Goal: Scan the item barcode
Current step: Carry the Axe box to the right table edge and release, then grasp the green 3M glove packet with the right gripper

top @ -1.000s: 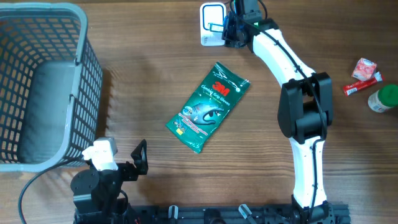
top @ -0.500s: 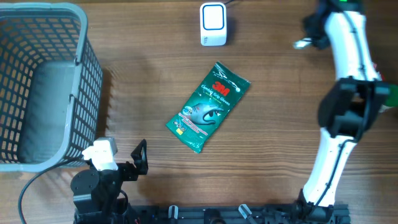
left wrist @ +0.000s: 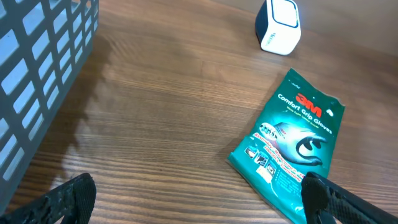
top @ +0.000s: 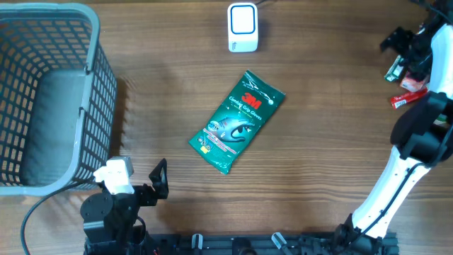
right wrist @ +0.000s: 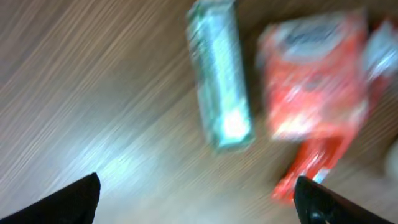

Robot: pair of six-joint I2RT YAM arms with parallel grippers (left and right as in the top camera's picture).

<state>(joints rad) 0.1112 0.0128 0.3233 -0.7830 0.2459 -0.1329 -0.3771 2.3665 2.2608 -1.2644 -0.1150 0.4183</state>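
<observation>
A brown wooden table fills every view, its fine grain running left to right. Light glares softly off it in the right wrist view.

At the far left stands a grey plastic basket. It is rectangular, with walls of open slotted lattice and a smooth, solid floor. Below it, at the near edge, the left arm is folded low over its black base. It carries a white block on its wrist, and a dark cable loops out beside it. The left gripper has its fingers spread wide. Their black, pebbled tips sit in the two bottom corners of the left wrist view, with bare wood and the lower end of the glove packet between them.

In the middle of the table lies the glove packet, flat and printed side up, tilted so its top points toward the far right. It is a glossy dark-green film pouch with a red 3M mark, white "Comfort Grip Gloves" lettering and crimped ends. Nothing touches it. Well beyond it, at the far edge, stands the scanner, a small white rounded box with a blue-rimmed window.

At the far right the white right arm rises from the near edge and bends over a small cluster of goods. The right gripper hangs above them with its fingers wide apart, holding nothing. Beneath it, blurred, lie a slim green stick pack, a red pack just beside it, and a thin red sachet.
</observation>
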